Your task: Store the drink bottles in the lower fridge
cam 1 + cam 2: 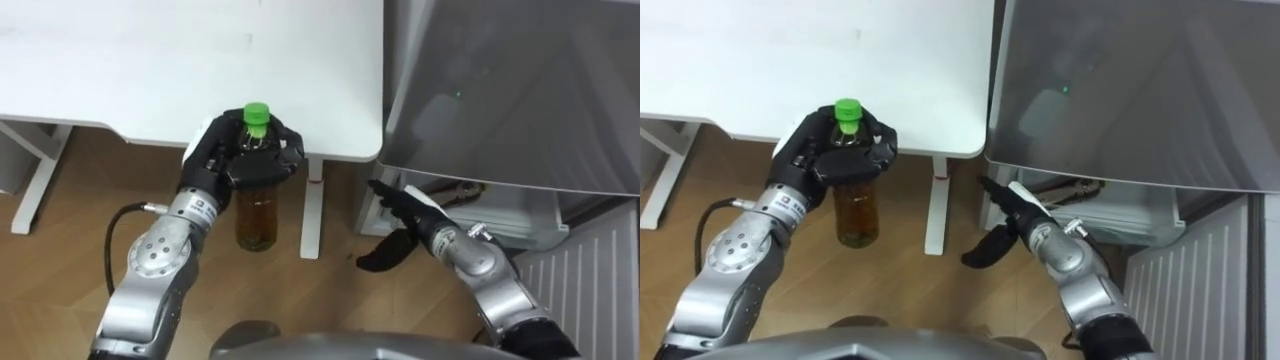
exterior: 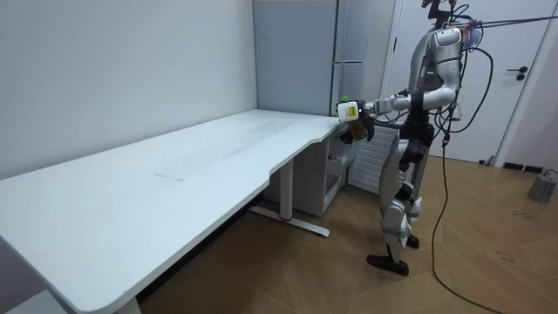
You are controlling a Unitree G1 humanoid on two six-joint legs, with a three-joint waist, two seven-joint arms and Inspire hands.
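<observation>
While the left hand grips a green-capped tea bottle, the right hand hovers flat-fingered by the open lower fridge, where the bottle should go next.

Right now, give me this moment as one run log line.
left hand: shut on green-capped bottle, clear of table edge | right hand: open, near lower fridge | lower fridge: open, bottle not yet in
</observation>
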